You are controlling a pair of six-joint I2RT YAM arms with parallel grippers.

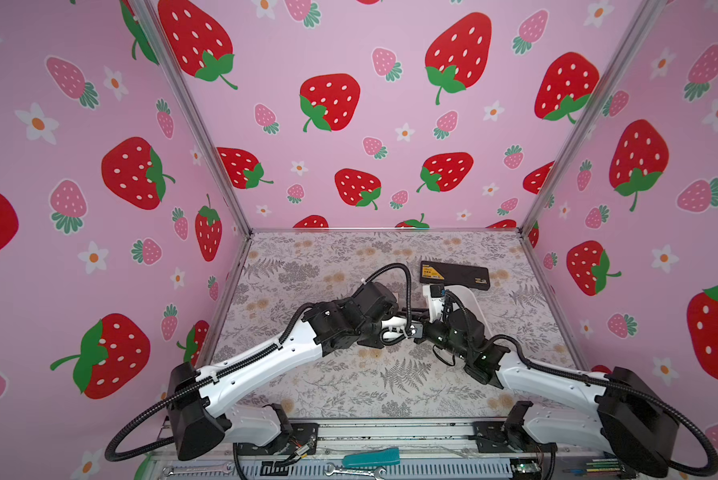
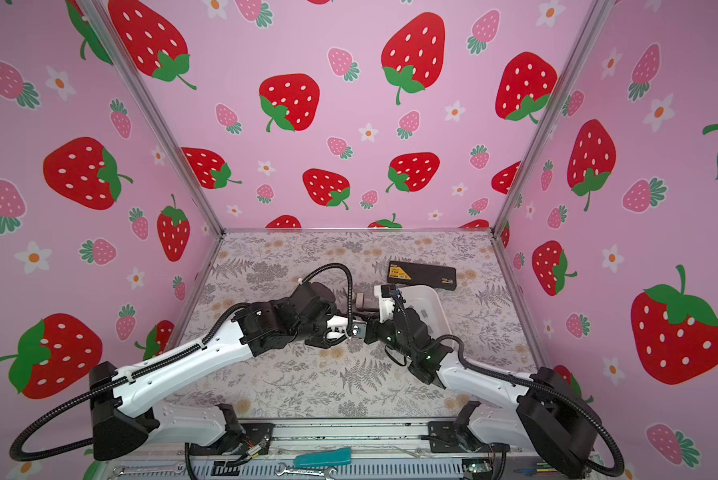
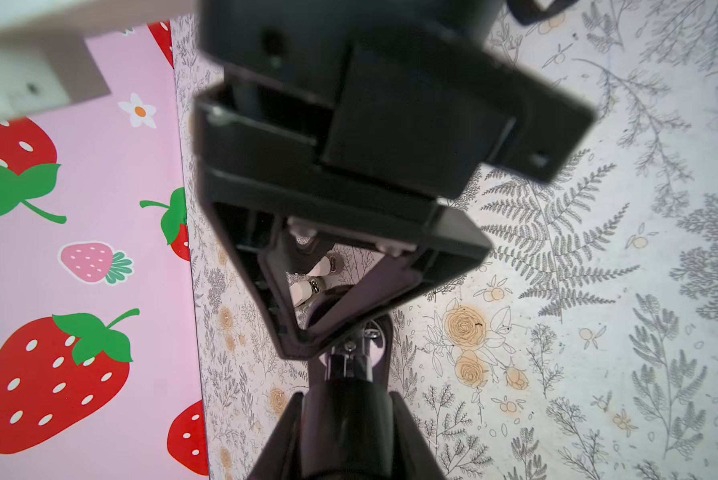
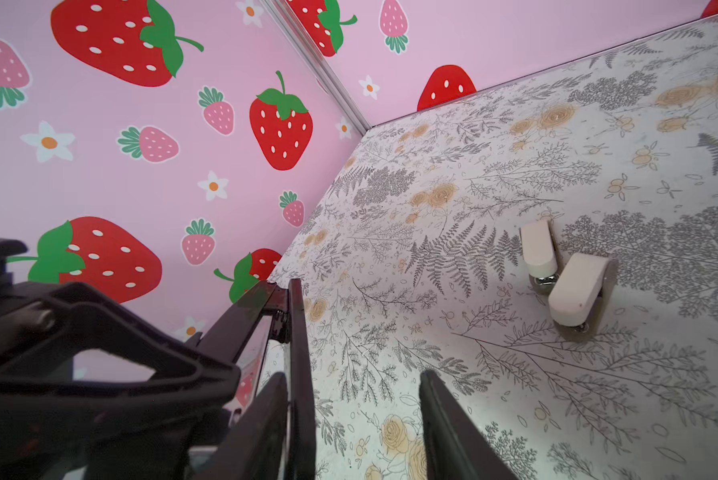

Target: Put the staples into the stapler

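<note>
Mid-frame, the clenched left gripper (image 3: 345,395) faced the right gripper (image 4: 353,374), jaws apart; their black bodies hid any staples. Two cream-white, chrome-tipped objects (image 4: 577,295) lay just beyond. Right of centre sat a flat black yellow-labelled box (image 1: 455,274) and a white plastic tray (image 1: 469,297).

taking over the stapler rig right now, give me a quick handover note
Left gripper: shut on a dark hinged thing, probably the stapler.
Right gripper: open around its thin plate, not clamped.
Staples: not seen in any view; white tray largely hidden behind the right arm.
Done: no loading shows.
Left: fetch a strip, load it, close.
</note>
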